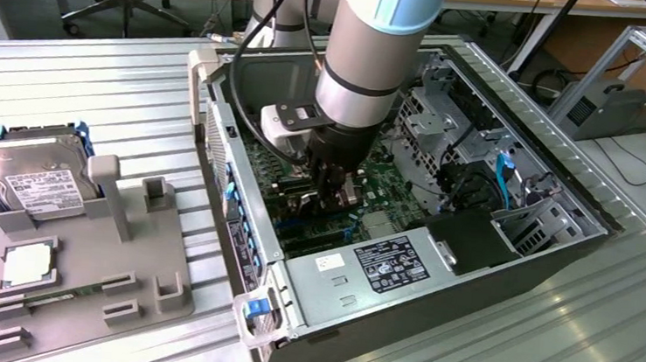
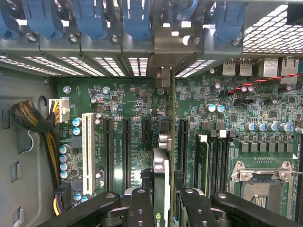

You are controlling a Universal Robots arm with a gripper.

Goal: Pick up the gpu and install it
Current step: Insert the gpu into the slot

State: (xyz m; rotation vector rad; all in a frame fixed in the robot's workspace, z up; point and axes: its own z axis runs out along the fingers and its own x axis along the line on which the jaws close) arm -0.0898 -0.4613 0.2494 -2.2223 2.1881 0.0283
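gpu (image 2: pixel 161 165) stands edge-on, clamped between fingers of the gripper (image 2: pixel 168 201), over the motherboard (image 2: pixel 123 127) slots.

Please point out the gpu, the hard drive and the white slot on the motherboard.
gpu (image 2: pixel 161 170): wrist view, silver edge facing camera.
hard drive (image 1: pixel 44 192): exterior view, its white label.
white slot (image 2: pixel 87 153): wrist view, slot's middle.

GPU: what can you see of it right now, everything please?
The gpu shows edge-on in the wrist view: a thin card standing upright over the green motherboard, with a silver-grey block on its edge, a dark board edge and a small white logo near the gripper. The black fingers clamp it from both sides. Its far end reaches the case's rear slot wall. Whether it sits in a slot cannot be told.
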